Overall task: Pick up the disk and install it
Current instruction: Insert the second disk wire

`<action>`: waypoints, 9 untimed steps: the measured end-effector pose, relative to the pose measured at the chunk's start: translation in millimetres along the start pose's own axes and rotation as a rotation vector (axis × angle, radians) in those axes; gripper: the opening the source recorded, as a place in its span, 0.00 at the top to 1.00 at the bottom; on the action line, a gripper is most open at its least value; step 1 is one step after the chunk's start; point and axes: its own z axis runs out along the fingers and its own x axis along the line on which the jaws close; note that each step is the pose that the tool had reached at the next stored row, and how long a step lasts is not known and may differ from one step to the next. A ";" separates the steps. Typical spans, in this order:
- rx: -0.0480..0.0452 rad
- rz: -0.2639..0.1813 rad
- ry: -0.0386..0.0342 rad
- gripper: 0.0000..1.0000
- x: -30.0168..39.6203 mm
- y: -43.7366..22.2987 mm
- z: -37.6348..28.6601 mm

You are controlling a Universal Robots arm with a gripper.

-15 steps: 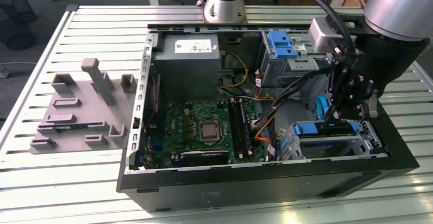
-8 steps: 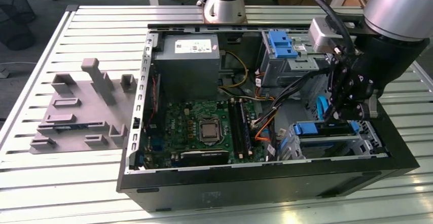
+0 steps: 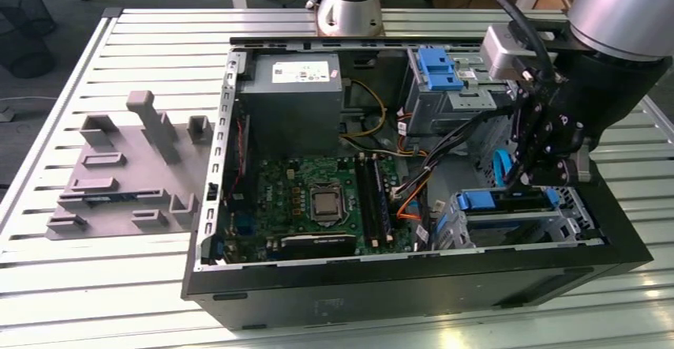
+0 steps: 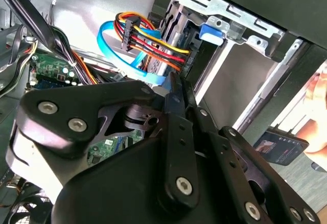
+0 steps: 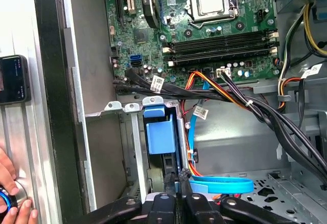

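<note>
The gripper, nearest in both wrist views, has its fingers pressed together with nothing visibly between them. Its tip sits at the end of the disk, which stands in the drive cage at the case's front corner, blue carrier showing. Whether they touch I cannot tell. This looks like the install step, with the disk mostly in its bay. Seating it fully would call for a straight push along the cage rails, clear of the blue cable just beside.
</note>
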 end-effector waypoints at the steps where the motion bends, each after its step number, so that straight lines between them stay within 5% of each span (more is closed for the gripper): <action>1: -0.0001 0.000 0.0000 0.83 0.0 0.0 -0.1; 9: -0.0004 0.000 0.0001 0.83 0.1 -0.1 -2.0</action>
